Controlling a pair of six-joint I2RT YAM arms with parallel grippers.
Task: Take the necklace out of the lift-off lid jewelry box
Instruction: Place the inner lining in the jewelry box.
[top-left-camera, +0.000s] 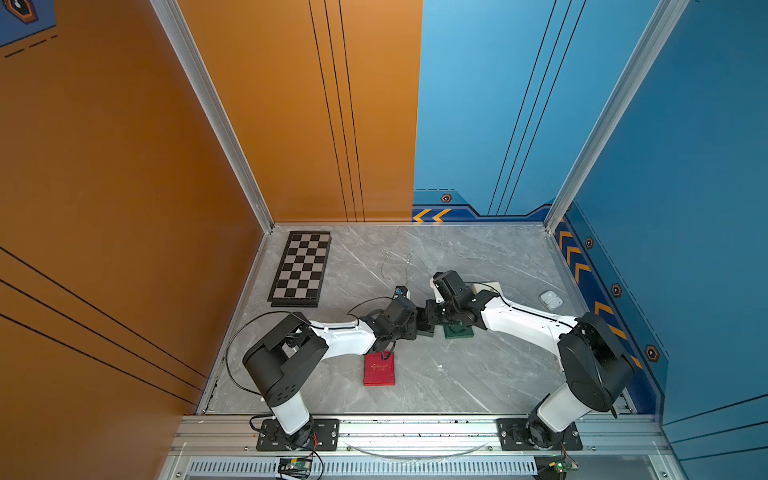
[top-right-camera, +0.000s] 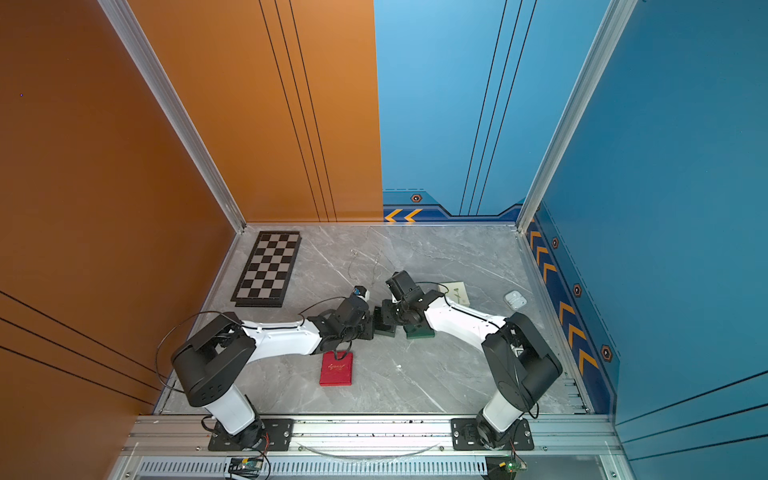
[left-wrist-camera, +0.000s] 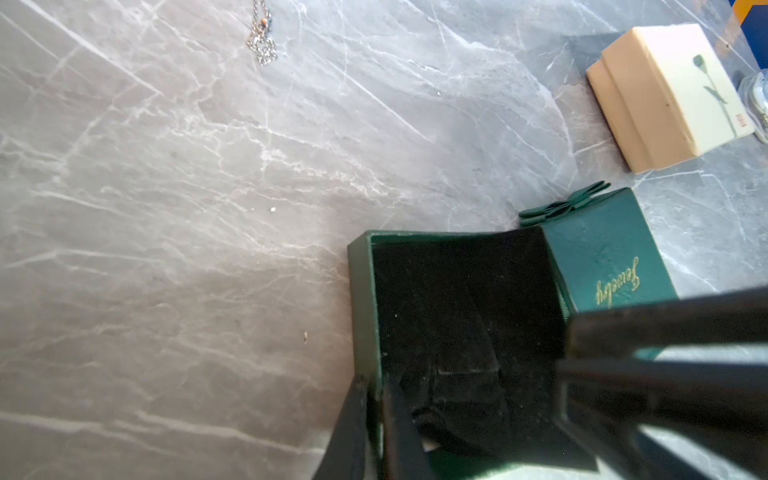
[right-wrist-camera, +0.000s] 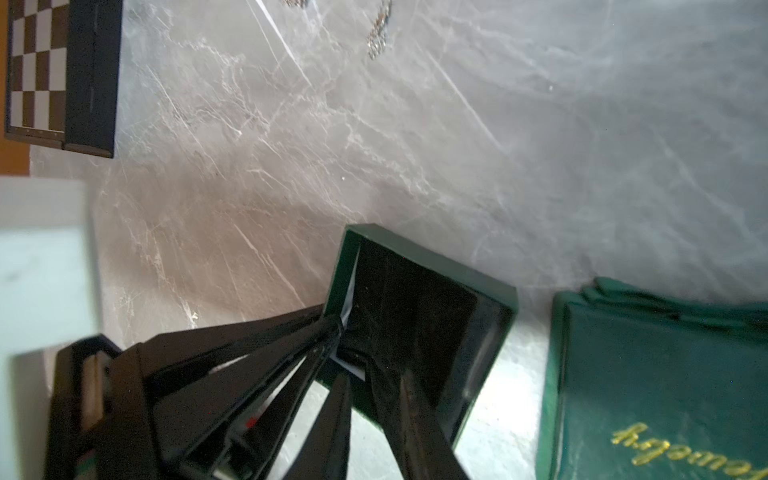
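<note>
Grey marble tabletop (top-left-camera: 478, 374), orange-blue walls (top-left-camera: 374, 104); left end effector (left-wrist-camera: 374, 399) tight on green box (left-wrist-camera: 361, 291), right end effector (right-wrist-camera: 376, 376): grip unclear.

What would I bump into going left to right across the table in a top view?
chessboard → red box → green box → green lid → white case
</note>
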